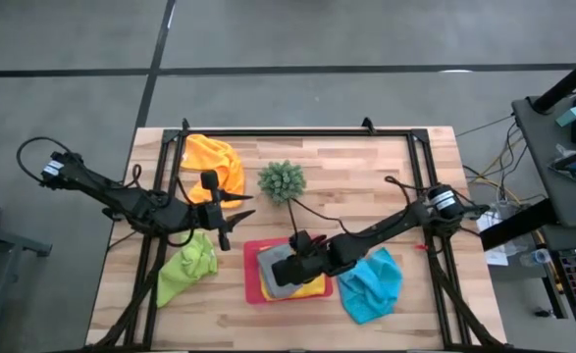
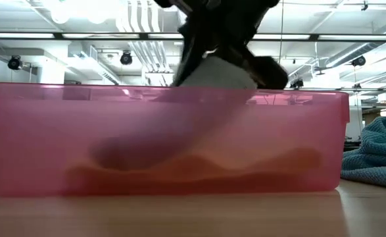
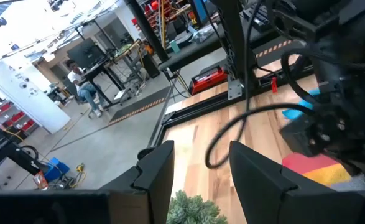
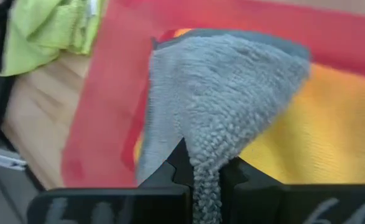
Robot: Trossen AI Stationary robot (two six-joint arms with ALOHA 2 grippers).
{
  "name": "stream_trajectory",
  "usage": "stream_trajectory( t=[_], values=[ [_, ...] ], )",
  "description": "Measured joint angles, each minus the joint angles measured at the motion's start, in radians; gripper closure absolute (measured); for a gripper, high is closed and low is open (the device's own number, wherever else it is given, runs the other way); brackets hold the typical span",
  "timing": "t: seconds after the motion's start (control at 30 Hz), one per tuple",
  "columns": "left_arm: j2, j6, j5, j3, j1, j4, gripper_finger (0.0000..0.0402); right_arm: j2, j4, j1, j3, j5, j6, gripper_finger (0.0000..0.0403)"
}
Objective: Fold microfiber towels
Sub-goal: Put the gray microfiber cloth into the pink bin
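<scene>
While right gripper (image 4: 198, 177) pinches grey towel (image 4: 222, 93) over tray (image 1: 252, 286) | soft, limp; grip corners | left gripper (image 1: 236, 218) open beside tray

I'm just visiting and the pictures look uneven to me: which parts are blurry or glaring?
Low view: the pink tray fills the frame, what lies inside shows only as a hazy shape through its wall, and the ceiling lights glare. Right wrist view: the grey towel is sharp, the green towel soft. Left wrist view: the right arm close by is smeared.
</scene>
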Motion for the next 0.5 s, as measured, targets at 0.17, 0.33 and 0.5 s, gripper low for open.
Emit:
stream_trajectory(
  t=[0.17,0.33,0.5],
  values=[
    [0.0,0.003,0.0,0.0,0.0,0.003,0.0262,0.003,-0.069,0.0,0.004,0.011,0.013,0.039],
    [0.0,0.004,0.0,0.0,0.0,0.019,0.0262,0.0,-0.069,0.001,0.004,0.021,0.026,0.039],
    [0.001,0.006,0.0,-0.001,0.0,0.019,0.0262,0.0,-0.114,0.013,0.004,0.01,0.047,0.038]
  ],
)
